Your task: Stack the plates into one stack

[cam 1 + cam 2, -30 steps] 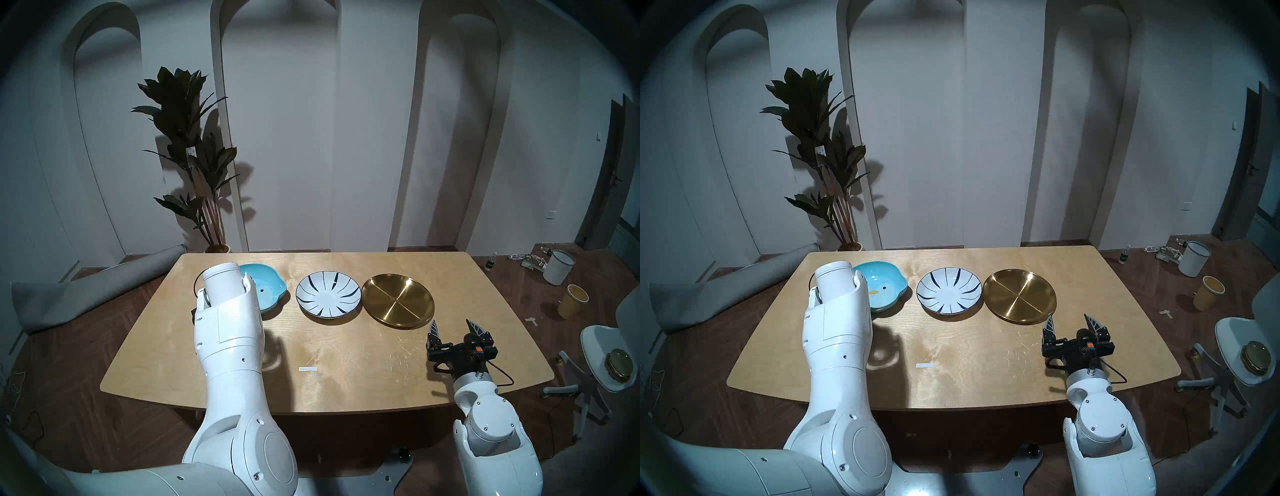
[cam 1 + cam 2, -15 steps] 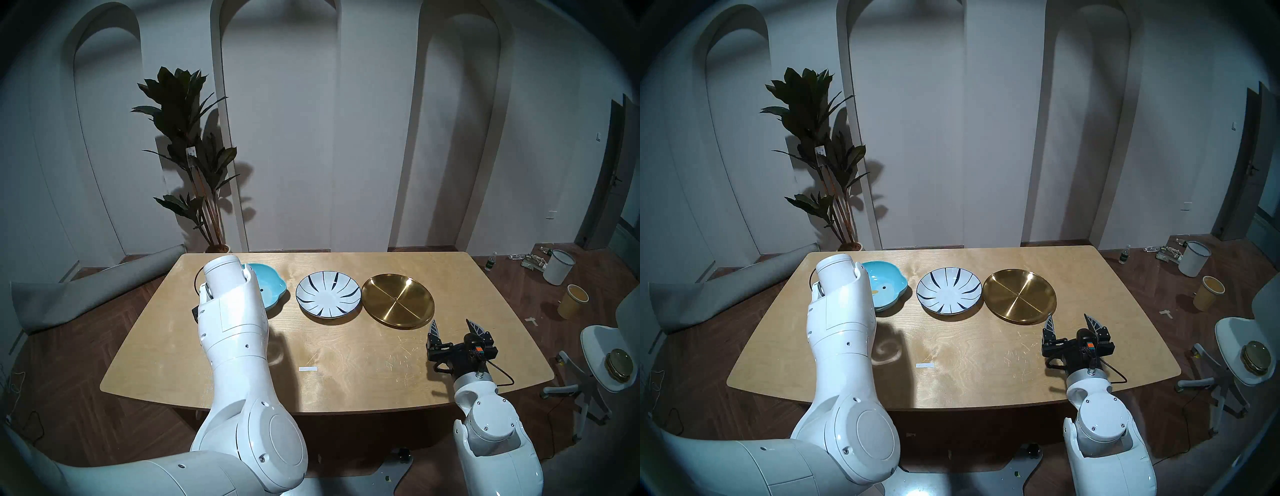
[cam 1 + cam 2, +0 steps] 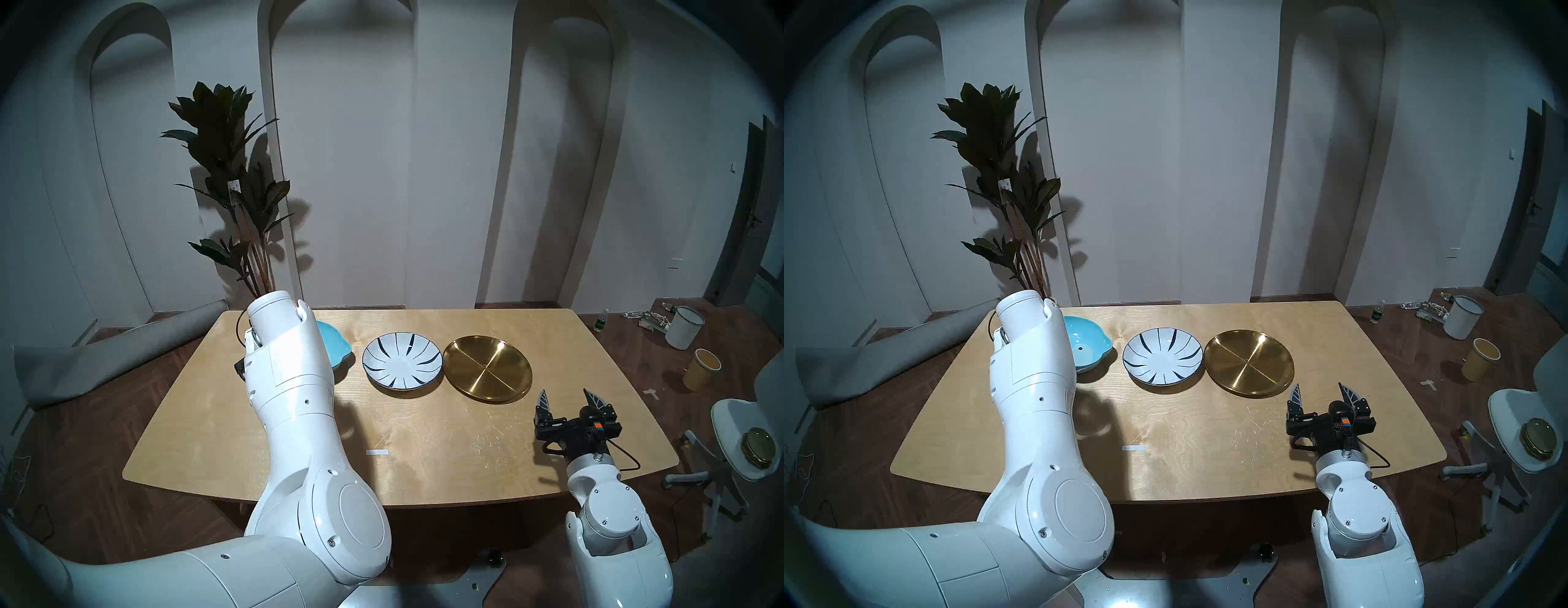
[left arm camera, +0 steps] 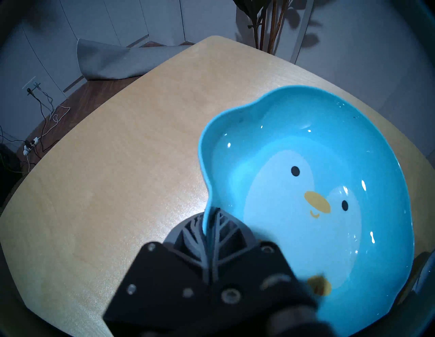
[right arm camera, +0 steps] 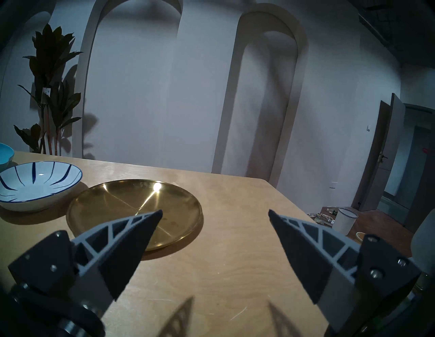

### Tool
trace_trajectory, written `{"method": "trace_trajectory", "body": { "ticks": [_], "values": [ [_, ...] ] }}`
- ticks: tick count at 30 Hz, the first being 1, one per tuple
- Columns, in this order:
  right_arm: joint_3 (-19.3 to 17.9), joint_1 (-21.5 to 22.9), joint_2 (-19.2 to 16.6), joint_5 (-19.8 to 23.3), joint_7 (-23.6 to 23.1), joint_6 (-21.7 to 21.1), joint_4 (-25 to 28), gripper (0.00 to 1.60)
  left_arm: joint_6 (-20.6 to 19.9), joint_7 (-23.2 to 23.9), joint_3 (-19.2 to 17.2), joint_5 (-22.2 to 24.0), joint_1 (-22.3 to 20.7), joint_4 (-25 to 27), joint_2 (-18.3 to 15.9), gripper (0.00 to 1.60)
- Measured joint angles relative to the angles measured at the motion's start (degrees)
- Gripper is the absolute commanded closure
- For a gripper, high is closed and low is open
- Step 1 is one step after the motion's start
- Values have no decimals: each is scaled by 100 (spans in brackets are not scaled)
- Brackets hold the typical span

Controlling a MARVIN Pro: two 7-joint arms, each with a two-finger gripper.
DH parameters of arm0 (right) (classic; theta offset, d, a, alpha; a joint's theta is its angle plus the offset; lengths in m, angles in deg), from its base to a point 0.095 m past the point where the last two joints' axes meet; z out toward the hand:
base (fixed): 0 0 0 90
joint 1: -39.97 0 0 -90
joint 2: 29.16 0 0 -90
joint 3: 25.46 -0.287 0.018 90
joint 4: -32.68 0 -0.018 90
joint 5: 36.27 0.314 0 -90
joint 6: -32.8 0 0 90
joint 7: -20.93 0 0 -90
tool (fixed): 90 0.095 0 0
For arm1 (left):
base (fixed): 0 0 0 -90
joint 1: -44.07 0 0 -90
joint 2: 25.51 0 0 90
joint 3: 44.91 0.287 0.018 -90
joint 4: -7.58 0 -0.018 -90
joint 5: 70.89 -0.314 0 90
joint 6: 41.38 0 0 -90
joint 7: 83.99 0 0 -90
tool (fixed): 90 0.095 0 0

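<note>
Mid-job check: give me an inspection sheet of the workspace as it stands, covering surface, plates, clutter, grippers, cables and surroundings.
Surface: wooden table, scratched near the right arm, with a small white tape strip.
Job's things: turquoise penguin plate gripped at its rim; striped white plate and gold plate side by side on the table, unstacked.
Clutter: nothing seen on the table besides the tape.
Grippers: left gripper shut on the turquoise plate's rim; right gripper open, empty, near the gold plate.
Cables: black cable at the right wrist; cords and a power strip on the floor.
Surroundings: potted plant, rolled grey mat, white bucket, yellow cup, chair holding a gold-lidded tin.
</note>
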State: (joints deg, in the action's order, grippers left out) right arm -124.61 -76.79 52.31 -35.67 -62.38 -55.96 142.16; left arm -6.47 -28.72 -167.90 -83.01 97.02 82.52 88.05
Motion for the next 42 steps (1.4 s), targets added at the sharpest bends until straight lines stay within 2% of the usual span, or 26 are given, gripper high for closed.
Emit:
{"method": "trace_trajectory", "body": {
  "ticks": [13,20,31,42],
  "values": [
    [-726,-158,-285,-201,100,0,159,0,-1,-257,0,-33,-125,130,148,160],
    [-933,-298,-406,-298,77,0,183,0,-2,-372,-80,-18,-240,172,148,160],
    [-918,-440,-495,-423,-154,-6,154,0,-2,-484,-472,222,-465,170,147,160],
    [-697,-480,-531,-510,-364,-11,49,0,-2,-522,-850,632,-739,169,147,160]
  ]
}}
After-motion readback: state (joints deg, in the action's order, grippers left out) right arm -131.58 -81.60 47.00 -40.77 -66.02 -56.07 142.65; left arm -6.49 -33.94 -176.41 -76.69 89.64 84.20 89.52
